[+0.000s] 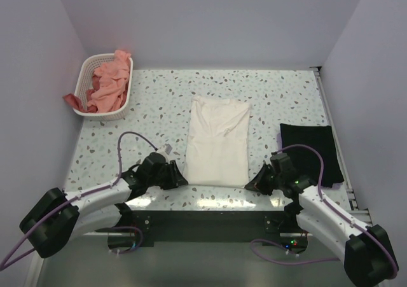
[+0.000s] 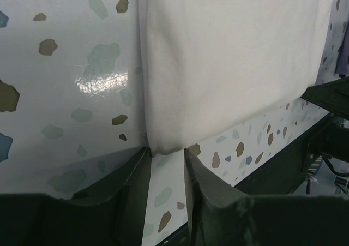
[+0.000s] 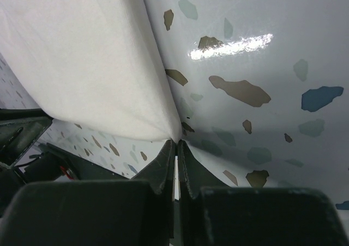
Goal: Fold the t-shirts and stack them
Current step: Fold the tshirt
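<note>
– Currently, where is the cream-white t-shirt (image 1: 217, 140)?
– Flat on the counter (image 1: 159, 102). The left end effector (image 2: 163, 164) stands partly open at its near left corner; the right end effector (image 3: 175, 148) is clamped on its near right corner.

Table (image 1: 159, 96): cream tee (image 1: 217, 140), black tee (image 1: 310, 150), basket (image 1: 84, 74)
</note>
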Motion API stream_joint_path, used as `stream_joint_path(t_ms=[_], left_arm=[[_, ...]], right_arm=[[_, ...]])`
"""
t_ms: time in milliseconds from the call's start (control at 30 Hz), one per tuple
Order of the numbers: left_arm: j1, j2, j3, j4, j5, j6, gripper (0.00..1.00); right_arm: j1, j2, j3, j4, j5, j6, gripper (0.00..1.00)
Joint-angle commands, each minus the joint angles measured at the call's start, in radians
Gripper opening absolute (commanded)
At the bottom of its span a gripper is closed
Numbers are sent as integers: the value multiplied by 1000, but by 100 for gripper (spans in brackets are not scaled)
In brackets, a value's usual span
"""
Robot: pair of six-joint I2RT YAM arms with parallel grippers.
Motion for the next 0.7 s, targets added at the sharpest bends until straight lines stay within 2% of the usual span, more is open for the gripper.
stream_joint_path(t_ms=[0,167,500,667], left_arm=[[-10,36,-8,-132,-80,8,34],[-11,51,32,-122,-103,7,29],[-16,22,70,-118,-82,7,0],[-48,-26,61,-133,-83,-6,0]], right_arm=[[4,-13,43,-17,14,-31,0],[4,-16,60,-31,6,-54,0],[4,-32,84,-57,-27,-111,0],[2,-68,73,-79,-70,-142,0]])
